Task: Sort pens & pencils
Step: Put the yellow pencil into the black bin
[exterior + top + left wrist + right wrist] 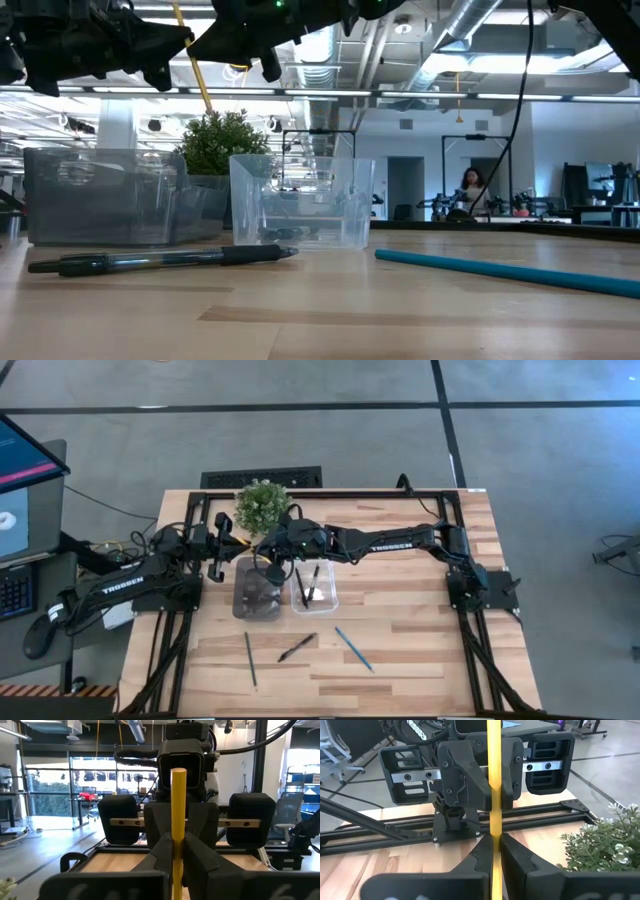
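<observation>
A yellow pencil [197,70] stands nearly upright in the air above the far side of the bins. My left gripper [222,552] and my right gripper [258,550] face each other there, both shut on it. A black pen [297,647] lies on the table between a dark green pencil [250,658] and a blue pencil [354,648]. Two more pens [310,586] lie in the clear bin [330,600]. My left gripper pinches the yellow pencil's shaft [178,827] between its two fingers. The fingers come level from the table's left and lie across the pencil. One end [178,771] sticks out past them, and the pencil is clear of the table. My right gripper pinches the same pencil's shaft [494,827] between its two fingers, level from the table's right and across it. The pencil runs on past the fingers in front of the left gripper's fingers [465,780]. It hangs clear of the table and the bins.
A dark grey bin [257,590] stands left of the clear bin. A small potted plant [262,505] stands behind them, close to both grippers. The black frame rails [330,493] run along the table's far edge and sides. Bare wood lies near the front edge around the loose sticks.
</observation>
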Available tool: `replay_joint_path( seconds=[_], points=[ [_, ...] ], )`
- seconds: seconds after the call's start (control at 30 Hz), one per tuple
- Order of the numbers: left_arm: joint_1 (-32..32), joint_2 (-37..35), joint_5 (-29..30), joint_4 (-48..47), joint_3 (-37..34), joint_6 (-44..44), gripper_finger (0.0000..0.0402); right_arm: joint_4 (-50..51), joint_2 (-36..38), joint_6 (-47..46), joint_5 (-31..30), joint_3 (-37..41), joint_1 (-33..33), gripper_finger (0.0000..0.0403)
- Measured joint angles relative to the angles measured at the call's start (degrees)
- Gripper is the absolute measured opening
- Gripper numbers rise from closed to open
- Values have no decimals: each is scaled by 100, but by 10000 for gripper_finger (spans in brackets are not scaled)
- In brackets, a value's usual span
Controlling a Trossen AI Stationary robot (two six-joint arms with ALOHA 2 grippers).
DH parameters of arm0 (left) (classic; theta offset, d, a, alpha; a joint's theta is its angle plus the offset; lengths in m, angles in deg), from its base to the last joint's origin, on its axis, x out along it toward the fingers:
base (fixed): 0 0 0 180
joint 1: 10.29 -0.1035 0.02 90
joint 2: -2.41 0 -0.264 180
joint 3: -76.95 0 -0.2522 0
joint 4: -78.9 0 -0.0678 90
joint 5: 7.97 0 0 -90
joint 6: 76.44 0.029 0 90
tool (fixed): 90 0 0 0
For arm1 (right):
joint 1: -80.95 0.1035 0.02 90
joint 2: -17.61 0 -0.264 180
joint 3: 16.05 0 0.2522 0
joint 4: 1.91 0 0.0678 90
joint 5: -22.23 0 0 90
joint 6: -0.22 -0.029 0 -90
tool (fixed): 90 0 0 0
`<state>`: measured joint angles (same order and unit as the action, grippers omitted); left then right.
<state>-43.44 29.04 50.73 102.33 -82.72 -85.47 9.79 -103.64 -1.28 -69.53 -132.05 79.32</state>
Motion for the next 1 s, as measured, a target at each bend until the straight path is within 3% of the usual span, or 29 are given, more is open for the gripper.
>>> replay_joint_path(
  seconds=[0.6,0.77,1.0],
  points=[
    [-2,0,26,-29,-4,-70,7,491,0,-453,20,-2,-2,70],
    [-7,-2,73,-20,-4,-214,9,972,1,-456,65,-2,1,120],
    [-11,-2,208,-20,-2,-395,8,2759,118,-407,87,4,-11,217]
  ],
)
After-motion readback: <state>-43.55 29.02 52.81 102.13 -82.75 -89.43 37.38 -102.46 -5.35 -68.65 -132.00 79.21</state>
